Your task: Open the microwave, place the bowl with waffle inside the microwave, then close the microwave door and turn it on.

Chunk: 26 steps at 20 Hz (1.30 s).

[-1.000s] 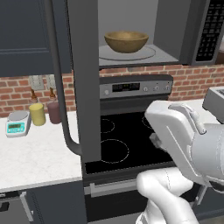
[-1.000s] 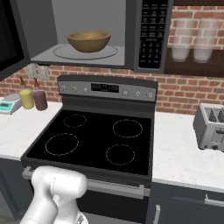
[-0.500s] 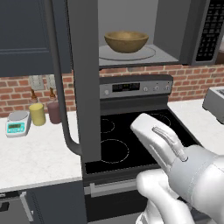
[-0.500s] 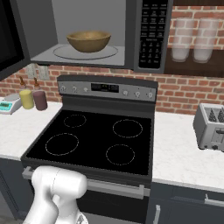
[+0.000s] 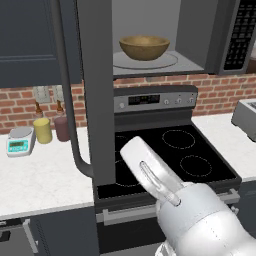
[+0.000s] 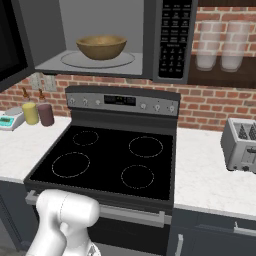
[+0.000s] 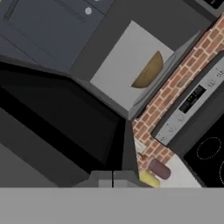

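Sitting on the glass turntable (image 6: 98, 59), the bowl (image 5: 144, 47) is resting inside the open microwave (image 6: 107, 37).

You are looking at a wide, shallow brown wooden bowl; whether the waffle is lying in it, you cannot tell. The microwave door (image 5: 95, 90) is standing swung out to the left, its curved bar handle (image 5: 67, 100) hanging down. Your gripper (image 7: 112, 178) is staying clenched and grasping nothing, fingertips together just below the door's dark window, with the bowl well apart beyond it. Yellow (image 5: 42, 130) and maroon (image 5: 62, 128) cups are standing on the counter (image 5: 40, 175).
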{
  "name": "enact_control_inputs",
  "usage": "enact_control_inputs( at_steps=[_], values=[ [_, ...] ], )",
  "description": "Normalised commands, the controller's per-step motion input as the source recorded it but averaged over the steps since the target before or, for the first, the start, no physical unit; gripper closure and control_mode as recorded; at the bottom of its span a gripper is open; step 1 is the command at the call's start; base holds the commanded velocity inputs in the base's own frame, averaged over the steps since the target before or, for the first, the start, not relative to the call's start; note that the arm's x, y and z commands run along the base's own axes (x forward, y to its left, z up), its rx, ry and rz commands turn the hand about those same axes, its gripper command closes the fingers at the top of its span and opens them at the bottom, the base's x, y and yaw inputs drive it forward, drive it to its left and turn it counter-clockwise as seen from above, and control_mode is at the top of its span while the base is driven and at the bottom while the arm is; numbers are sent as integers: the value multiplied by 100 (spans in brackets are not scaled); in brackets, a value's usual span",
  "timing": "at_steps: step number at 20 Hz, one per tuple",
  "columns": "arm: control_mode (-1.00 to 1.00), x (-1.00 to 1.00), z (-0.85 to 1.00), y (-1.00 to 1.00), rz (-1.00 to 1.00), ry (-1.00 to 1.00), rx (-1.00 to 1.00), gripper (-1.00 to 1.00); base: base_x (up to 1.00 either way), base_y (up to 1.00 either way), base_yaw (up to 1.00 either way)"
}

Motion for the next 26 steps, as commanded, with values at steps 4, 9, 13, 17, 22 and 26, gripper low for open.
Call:
enact_control_inputs(
  at_steps=[4, 9, 13, 17, 22, 26],
  values=[
    [-100, -7, -1, 30, -12, -16, -3, 100, 0, 0, 0],
    [-100, 0, -12, 42, -11, -18, -6, 100, 0, 0, 0],
    [-100, 0, -13, 48, -10, -14, -8, 100, 0, 0, 0],
    [-100, 0, -22, 59, -10, -9, -10, 100, 0, 0, 0],
    [-100, 24, -40, 62, -11, 0, -8, 100, 0, 0, 0],
    [-100, 49, -51, 69, -11, 0, -8, 100, 0, 0, 0]
  ],
)
